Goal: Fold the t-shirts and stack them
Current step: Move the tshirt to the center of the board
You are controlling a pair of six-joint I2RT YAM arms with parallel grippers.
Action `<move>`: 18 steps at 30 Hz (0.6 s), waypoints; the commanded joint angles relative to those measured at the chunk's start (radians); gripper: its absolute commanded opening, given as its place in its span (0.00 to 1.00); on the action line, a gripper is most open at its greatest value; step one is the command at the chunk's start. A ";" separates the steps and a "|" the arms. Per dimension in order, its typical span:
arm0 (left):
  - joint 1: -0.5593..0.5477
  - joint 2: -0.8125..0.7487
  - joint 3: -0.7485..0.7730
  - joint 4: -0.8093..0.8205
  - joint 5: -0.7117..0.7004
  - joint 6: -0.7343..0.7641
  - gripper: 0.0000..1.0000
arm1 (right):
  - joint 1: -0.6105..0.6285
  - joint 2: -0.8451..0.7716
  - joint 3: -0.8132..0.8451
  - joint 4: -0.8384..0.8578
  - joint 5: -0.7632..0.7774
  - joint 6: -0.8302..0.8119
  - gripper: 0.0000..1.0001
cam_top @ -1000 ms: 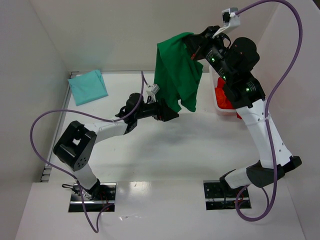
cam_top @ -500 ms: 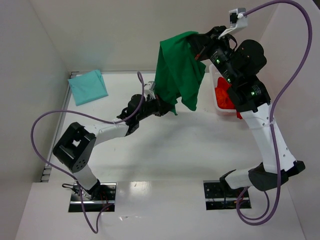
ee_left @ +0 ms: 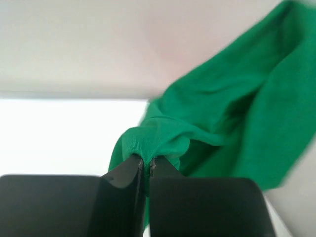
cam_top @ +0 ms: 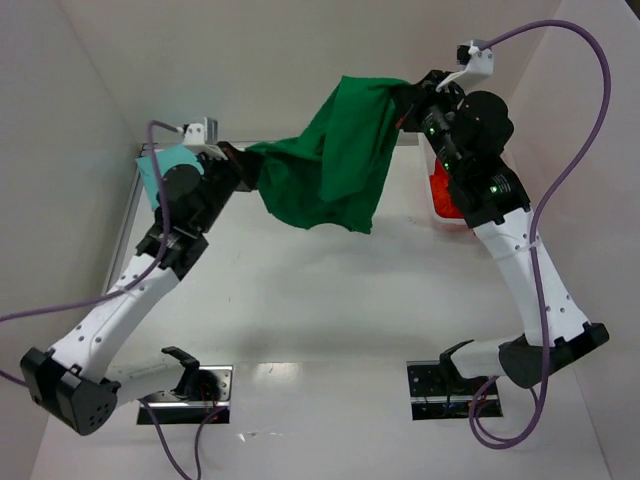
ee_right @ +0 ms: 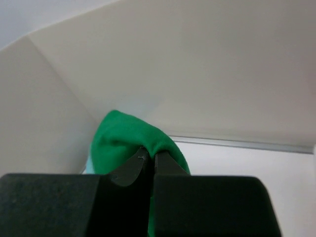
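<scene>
A dark green t-shirt (cam_top: 325,160) hangs stretched in the air between both arms, above the back of the table. My left gripper (cam_top: 237,160) is shut on its left end; the left wrist view shows green cloth (ee_left: 217,118) pinched between the closed jaws of that gripper (ee_left: 147,162). My right gripper (cam_top: 405,97) is shut on the shirt's upper right corner, and green cloth (ee_right: 123,136) bulges over its fingertips (ee_right: 152,157). A folded pale teal t-shirt (cam_top: 160,165) lies at the back left, mostly hidden by the left arm. Red t-shirts (cam_top: 442,195) show in a basket at the right.
The white basket (cam_top: 452,222) stands at the table's right edge behind the right arm. White walls close in the back and both sides. Purple cables loop from both arms.
The left gripper closed on the shirt's hanging edge and swung up and to the left, pulling the shirt out sideways. The right gripper held its corner, shifting slightly.
</scene>
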 commanded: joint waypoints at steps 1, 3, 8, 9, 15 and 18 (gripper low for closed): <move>0.008 -0.090 0.161 -0.213 -0.119 0.230 0.00 | -0.116 -0.011 -0.050 0.022 0.029 0.085 0.00; 0.017 -0.132 0.183 -0.244 -0.179 0.288 0.00 | -0.136 -0.011 -0.102 0.054 0.002 0.103 0.00; 0.026 -0.185 0.184 -0.268 -0.324 0.345 0.00 | -0.136 -0.011 -0.152 0.069 -0.007 0.103 0.00; 0.026 -0.186 0.195 -0.270 -0.329 0.346 0.00 | -0.136 -0.011 -0.153 0.069 0.006 0.103 0.00; 0.026 -0.196 0.237 -0.293 -0.409 0.380 0.00 | -0.145 -0.005 -0.196 0.034 0.078 0.094 0.00; 0.026 -0.185 0.254 -0.298 -0.400 0.380 0.00 | -0.145 0.000 -0.256 0.020 0.083 0.094 0.00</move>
